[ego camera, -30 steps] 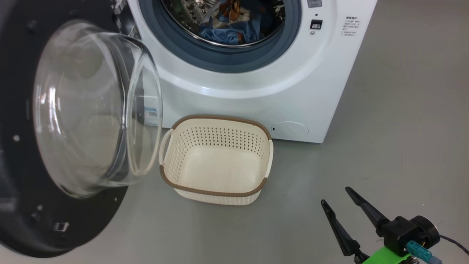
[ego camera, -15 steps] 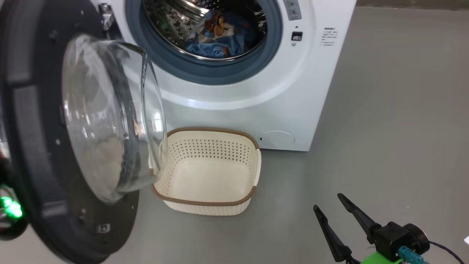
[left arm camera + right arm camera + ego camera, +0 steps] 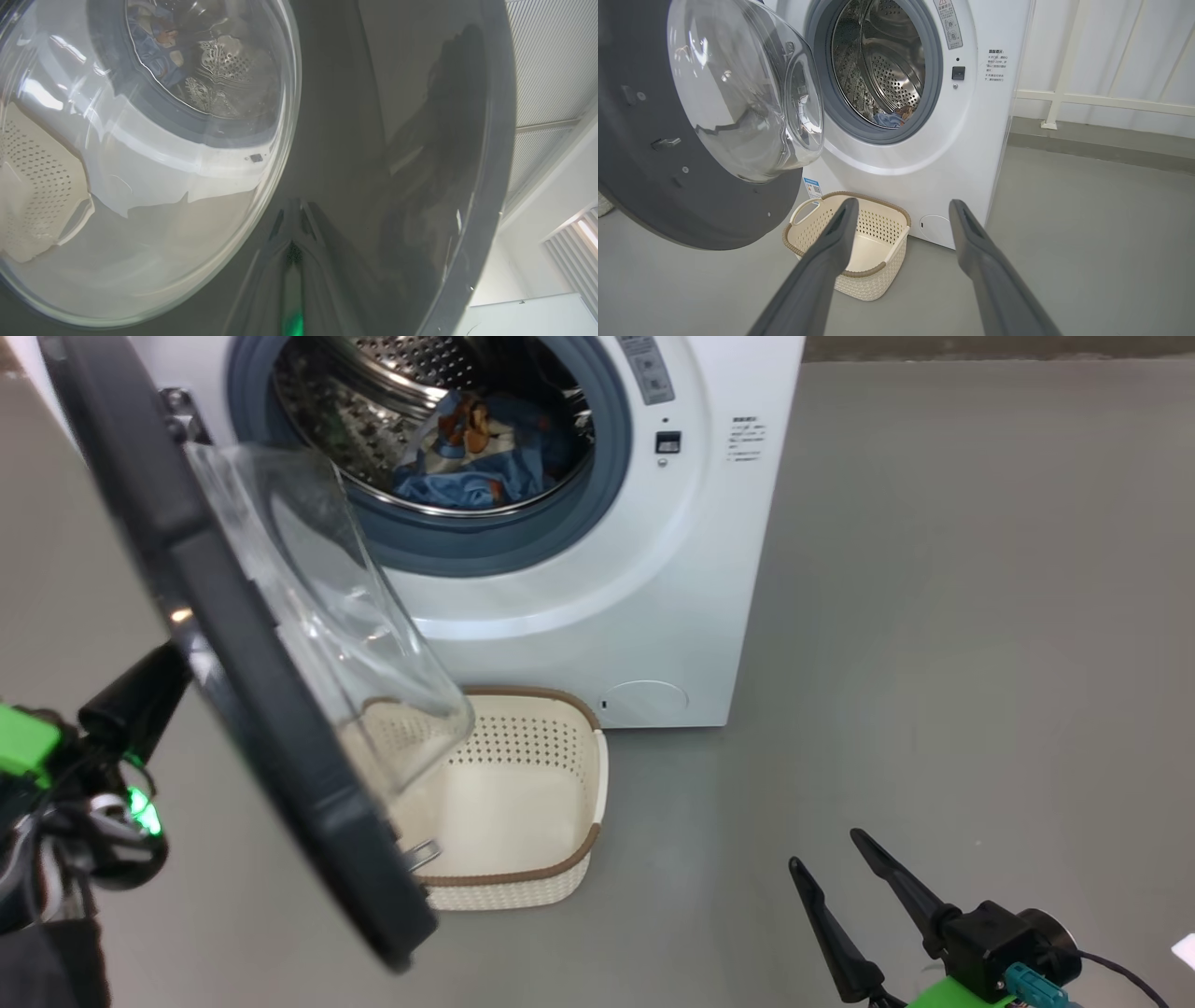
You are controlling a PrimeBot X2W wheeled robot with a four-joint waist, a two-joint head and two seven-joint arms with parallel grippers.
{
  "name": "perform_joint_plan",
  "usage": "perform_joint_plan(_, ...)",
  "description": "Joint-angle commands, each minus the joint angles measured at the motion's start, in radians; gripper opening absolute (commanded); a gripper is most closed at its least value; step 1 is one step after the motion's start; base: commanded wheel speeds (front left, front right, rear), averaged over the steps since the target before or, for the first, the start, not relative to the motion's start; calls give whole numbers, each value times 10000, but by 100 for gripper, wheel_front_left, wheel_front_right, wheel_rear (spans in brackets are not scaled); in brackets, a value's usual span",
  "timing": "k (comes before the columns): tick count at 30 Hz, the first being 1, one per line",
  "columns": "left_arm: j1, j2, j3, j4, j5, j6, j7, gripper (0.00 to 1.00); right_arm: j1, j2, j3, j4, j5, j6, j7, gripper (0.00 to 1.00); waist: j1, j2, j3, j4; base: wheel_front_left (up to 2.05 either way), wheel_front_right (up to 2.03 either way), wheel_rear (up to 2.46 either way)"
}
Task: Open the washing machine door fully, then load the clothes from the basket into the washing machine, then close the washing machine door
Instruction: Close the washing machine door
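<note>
The washing machine [image 3: 597, 597] stands with its drum uncovered, and the clothes [image 3: 467, 457] lie inside it, blue with orange-brown print. The washing machine door [image 3: 243, 653] stands half swung, edge-on in the head view, with its glass bowl over the basket [image 3: 523, 784], which holds nothing. My left gripper [image 3: 140, 700] is behind the door, shut, its tips [image 3: 293, 233] pressed against the glossy black outer face [image 3: 420, 163]. My right gripper [image 3: 826, 849] hangs open over the floor at the lower right, holding nothing. In the right wrist view its fingers [image 3: 840, 233] point at the basket [image 3: 878, 275].
Grey floor [image 3: 934, 616] stretches to the right of the machine. A white railing [image 3: 1087, 100] runs along the wall behind it. A small white object [image 3: 1186, 947] lies at the far right edge of the floor.
The door has swung from facing me to edge-on, toward the machine's opening, and my left gripper has come into view behind it. The head camera has shifted too. The right gripper stays open.
</note>
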Motion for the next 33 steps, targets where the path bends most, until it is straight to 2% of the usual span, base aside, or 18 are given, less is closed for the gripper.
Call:
perform_joint_plan(1, -673, 62, -31, -298, -36, -166, -29, 0, -98, 13, 162, -200, -72, 16, -48, 100, 0, -1, -68, -248, 0, 0, 0)
perform_joint_plan(14, -1417, -309, -861, 1086, 22, -744, -1005, 0, -228, 147, 131, -166, -66, 16, -48, 100, 0, -1, -145, -882, 0, 0, 0)
perform_joint_plan(33, -2247, -211, -1346, 3486, 480, -1941, -2020, 0, -183, 162, 95, -134, -88, 16, -48, 100, 0, -1, -396, -1222, 0, 0, 0)
